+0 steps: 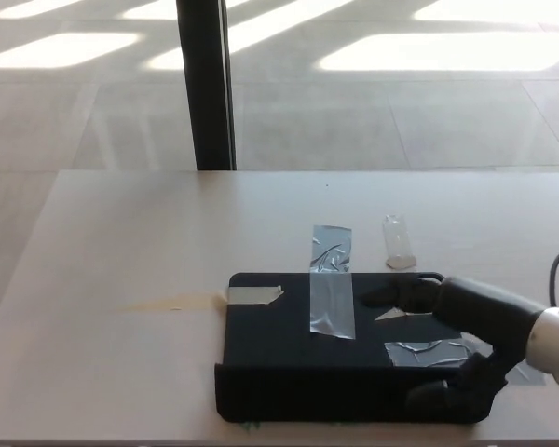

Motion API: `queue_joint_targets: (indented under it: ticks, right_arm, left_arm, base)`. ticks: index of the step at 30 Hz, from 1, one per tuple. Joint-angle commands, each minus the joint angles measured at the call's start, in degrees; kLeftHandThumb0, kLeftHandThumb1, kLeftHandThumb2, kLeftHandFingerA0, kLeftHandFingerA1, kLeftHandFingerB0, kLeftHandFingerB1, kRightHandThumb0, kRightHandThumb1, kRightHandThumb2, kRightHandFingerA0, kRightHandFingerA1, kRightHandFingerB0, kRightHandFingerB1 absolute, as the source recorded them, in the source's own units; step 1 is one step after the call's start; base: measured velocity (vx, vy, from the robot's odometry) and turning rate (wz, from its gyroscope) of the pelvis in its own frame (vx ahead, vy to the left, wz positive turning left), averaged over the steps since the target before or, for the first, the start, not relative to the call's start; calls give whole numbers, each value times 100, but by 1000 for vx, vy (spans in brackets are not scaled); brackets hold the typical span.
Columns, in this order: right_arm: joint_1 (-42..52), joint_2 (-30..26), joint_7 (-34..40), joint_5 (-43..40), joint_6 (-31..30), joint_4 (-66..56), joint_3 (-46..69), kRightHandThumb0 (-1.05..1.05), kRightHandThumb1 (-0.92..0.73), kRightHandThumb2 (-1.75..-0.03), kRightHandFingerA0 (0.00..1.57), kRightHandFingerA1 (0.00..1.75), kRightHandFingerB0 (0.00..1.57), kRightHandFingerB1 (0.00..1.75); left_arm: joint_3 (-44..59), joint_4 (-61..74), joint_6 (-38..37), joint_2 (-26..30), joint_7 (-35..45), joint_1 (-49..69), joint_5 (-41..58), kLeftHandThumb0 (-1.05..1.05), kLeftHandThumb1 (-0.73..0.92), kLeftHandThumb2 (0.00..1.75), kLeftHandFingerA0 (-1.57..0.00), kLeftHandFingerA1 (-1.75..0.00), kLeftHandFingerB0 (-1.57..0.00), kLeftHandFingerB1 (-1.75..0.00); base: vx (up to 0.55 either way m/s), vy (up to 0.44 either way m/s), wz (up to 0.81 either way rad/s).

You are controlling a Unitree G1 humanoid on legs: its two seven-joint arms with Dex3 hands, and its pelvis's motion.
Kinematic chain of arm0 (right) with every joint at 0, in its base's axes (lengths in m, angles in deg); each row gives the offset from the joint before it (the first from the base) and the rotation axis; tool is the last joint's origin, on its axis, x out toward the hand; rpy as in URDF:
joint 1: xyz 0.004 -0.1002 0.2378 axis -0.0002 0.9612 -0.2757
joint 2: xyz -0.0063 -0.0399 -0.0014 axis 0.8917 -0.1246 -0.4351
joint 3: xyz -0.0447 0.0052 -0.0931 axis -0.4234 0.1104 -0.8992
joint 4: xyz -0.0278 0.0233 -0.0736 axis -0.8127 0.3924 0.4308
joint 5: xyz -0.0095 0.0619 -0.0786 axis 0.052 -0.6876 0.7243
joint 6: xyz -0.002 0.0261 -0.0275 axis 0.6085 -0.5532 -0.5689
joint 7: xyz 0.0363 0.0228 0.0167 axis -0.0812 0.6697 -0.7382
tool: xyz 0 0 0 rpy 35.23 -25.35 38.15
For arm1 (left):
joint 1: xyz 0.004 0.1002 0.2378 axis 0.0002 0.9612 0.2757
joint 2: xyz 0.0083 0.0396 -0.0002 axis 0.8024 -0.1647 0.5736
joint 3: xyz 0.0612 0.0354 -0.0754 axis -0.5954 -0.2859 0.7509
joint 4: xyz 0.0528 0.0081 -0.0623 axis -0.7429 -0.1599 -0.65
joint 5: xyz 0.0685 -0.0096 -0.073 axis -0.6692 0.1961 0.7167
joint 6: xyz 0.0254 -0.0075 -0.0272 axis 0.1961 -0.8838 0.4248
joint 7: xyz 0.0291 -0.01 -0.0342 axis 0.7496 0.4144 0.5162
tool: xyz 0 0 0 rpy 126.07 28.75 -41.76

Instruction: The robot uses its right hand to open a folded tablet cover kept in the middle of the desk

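Seen from the head camera: a black, rectangular folded tablet cover (289, 349) lay flat near the front edge of a pale wooden desk (121, 242), roughly at the middle of its width, fastened down with several strips of tape. Reached in from the right was the robot's black right hand (456, 345), spread over the right end of the cover. Stretched across the top of the cover toward the centre were the upper fingers (391, 295), while curled at the lower right corner, over the raised front flap, was another digit (438, 396). Appeared still open and moving above that end of the cover, not yet set about it. Attached behind the hand, a white wrist cuff (554, 345) at the right border.

Ran down across the far edge of the cover a crinkled silver-grey strip of duct tape (331, 279). Stuck at the left far corner was a beige piece of masking tape (253, 295), with a yellowish smear (168, 303) trailing left on the desk. Lay beyond the cover a small clear strip of tape (398, 242). Stood past the desk's far edge a dark vertical post (205, 84) on a sunlit tiled floor (401, 93).
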Motion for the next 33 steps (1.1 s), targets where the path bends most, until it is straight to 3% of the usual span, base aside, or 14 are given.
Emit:
queue_joint_targets:
  ticks: [1, 4, 6, 7, 8, 10, 11, 13, 24, 27, 30, 31, 32, 33]
  right_arm:
    - [-332, -228, -1021, 1186, -75, 29, -786, -84, -51, -58, 6, 36, 13, 27]
    - [-508, -220, -871, 2048, -40, 156, -1266, -39, -13, -84, 2, 52, 0, 49]
    - [-596, -253, -842, 2453, -8, 185, -1500, -81, -47, -92, 5, 46, 2, 35]
    - [-617, -220, -791, 2757, -44, 269, -1698, -89, -54, -57, 9, 40, 13, 27]
    - [-619, -172, -711, 3093, -85, 363, -1925, -39, -12, -84, 3, 53, 0, 49]
    - [-578, -151, -682, 3258, -164, 388, -2064, -39, -10, -83, 3, 53, 0, 50]
    - [-579, -121, -703, 3576, -275, 376, -2261, -92, -53, -58, 15, 48, 12, 30]
    - [-537, -67, -799, 3943, -485, 258, -2489, -89, -45, -89, 22, 62, 2, 34]
    - [213, 109, -348, 3984, -999, -176, -2536, -86, -57, -58, 37, 102, 18, 31]
    - [578, 133, -183, 3507, -1207, -506, -2174, -82, -55, -57, 36, 84, 18, 31]
    - [1363, 144, -107, 3023, -1758, -1483, -1494, -81, -45, -85, 25, 58, 11, 40]
    - [1434, 159, -127, 3041, -1777, -1550, -1439, -88, -58, -58, 24, 55, 13, 33]
    - [1532, 165, -124, 2972, -1816, -1641, -1352, -80, -44, -84, 21, 54, 10, 40]
    - [1740, 145, -153, 2851, -1908, -1870, -1188, -80, -46, -86, 19, 52, 7, 37]
  left_arm:
    - [21, -90, 88, 244, 87, -9, 250, -54, 45, 54, -89, -77, -69, -67]
    - [32, -89, 116, 257, 46, -55, 297, -57, 30, 79, -83, -81, -70, -75]
    - [20, -86, 113, 257, 33, -57, 296, -54, 29, 79, -83, -81, -70, -75]
    - [-5, -84, 109, 267, 52, -47, 274, -52, 45, 54, -88, -76, -67, -66]
    - [-29, -56, 106, 279, 72, -25, 255, -58, 32, 79, -83, -80, -64, -72]
    - [-43, -25, 142, 273, 77, -3, 255, -58, 32, 80, -83, -80, -64, -72]
    - [-48, -29, 140, 260, 77, 2, 254, -56, 32, 79, -82, -80, -66, -73]
    - [-64, -49, 62, 242, 112, 32, 239, -57, 31, 80, -83, -80, -70, -74]
    - [-70, -42, 61, 238, 103, 3, 246, -52, 46, 53, -87, -75, -63, -64]
    - [-90, -64, 69, 249, 73, -30, 225, -60, 33, 80, -83, -79, -64, -72]
    - [-95, -47, 127, 289, 1, -51, 237, -60, 32, 79, -83, -80, -63, -72]
    - [-87, -44, 119, 281, 1, -19, 250, -59, 32, 78, -83, -80, -63, -71]
    - [-88, -54, 114, 283, 16, -10, 252, -56, 31, 80, -83, -80, -65, -73]
    - [-102, -77, 85, 288, 57, 13, 241, -55, 45, 54, -89, -75, -67, -65]
  base:
    - [0, 0, 0]
    - [0, 0, 0]
    - [0, 0, 0]
    - [0, 0, 0]
    - [0, 0, 0]
    - [0, 0, 0]
    - [0, 0, 0]
    - [0, 0, 0]
    - [0, 0, 0]
    - [0, 0, 0]
    - [0, 0, 0]
    - [0, 0, 0]
    - [0, 0, 0]
    - [0, 0, 0]
